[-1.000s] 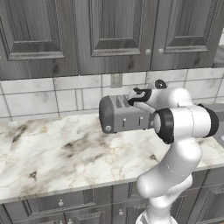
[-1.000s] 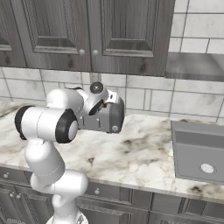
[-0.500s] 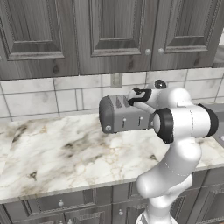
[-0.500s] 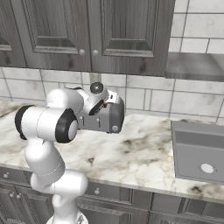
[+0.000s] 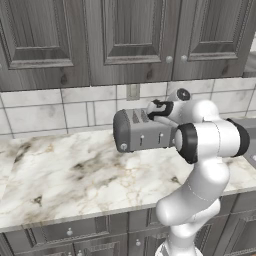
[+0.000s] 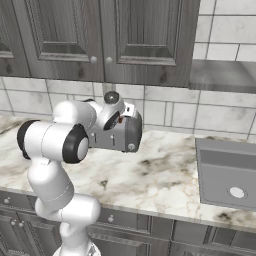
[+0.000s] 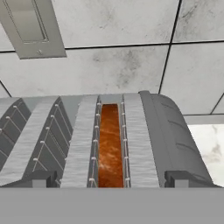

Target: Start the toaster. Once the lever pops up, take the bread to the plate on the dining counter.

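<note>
Left base view first: marble bench [image 5: 55, 180] spreading across the left, grey cabinet doors [image 5: 125, 40] overhead, and the toaster [image 5: 142, 132] standing toward the back of the bench, just in front of the tiled wall [image 5: 75, 110]. At the toaster's three o'clock the white arm [image 5: 210, 142] bends over it, its dark-trimmed hand poised on the toaster's top at the right end.

Over to the right base view, and the arm [image 6: 55, 142] is now at the left, the toaster [image 6: 120, 135] tucked just behind its elbow with one rounded end and a small knob facing us. Away at its four o'clock, well apart, a grey sink [image 6: 227, 172] is sunk into the bench [image 6: 155, 180].

Hand view, looking straight down on the toaster [image 7: 144, 131]: at the far left an outlet plate [image 7: 28, 26] on the tiles, then the wire-guarded slots, and there's the bread [image 7: 109, 146], brown and glossy, sitting down inside the rightmost slot. The fingers [image 7: 109, 179] are spread wide, one tip [image 7: 43, 178] at seven o'clock of the bread, the other [image 7: 177, 178] at five o'clock, straddling the slot and gripping nothing. At the right edge, a sliver of marble bench [image 7: 210, 144].
</note>
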